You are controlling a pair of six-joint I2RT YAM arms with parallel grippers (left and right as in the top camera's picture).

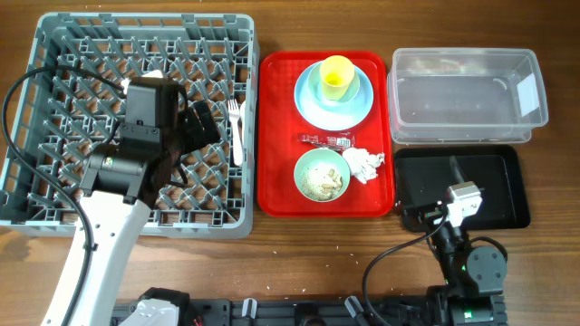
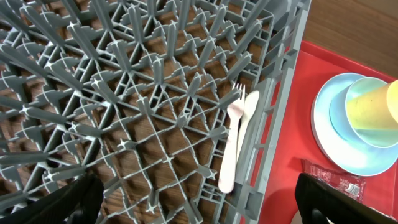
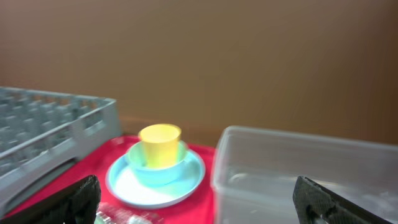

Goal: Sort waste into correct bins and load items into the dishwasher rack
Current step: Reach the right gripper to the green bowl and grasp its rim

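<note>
Along the right edge of the grey rack point(image 1: 136, 20), the white fork point(image 2: 230, 155) and spoon point(image 2: 251, 109) are lying side by side, and the left claw point(image 2: 198, 202) is hanging spread wide over the rack. Beside it, the red tray point(image 1: 276, 181) is carrying the yellow cup point(image 1: 337, 74) stacked in the blue bowl point(image 1: 319, 92) on the plate point(image 1: 306, 107), plus the red wrapper point(image 1: 328, 140), the napkin point(image 1: 364, 163) and the green bowl point(image 1: 306, 166) of rice scraps point(image 1: 324, 181). Further right, the clear tub point(image 1: 462, 54) and black tray point(image 1: 498, 181) are sitting on the table point(image 1: 299, 263), with the right claw point(image 3: 202, 205) gaping wide near the black tray.

Nothing readable here, tbh. The white label point(image 1: 525, 93) on the clear tub point(image 1: 453, 98), upper right, looks blank, and the red wrapper point(image 1: 326, 139) print is too tiny.
</note>
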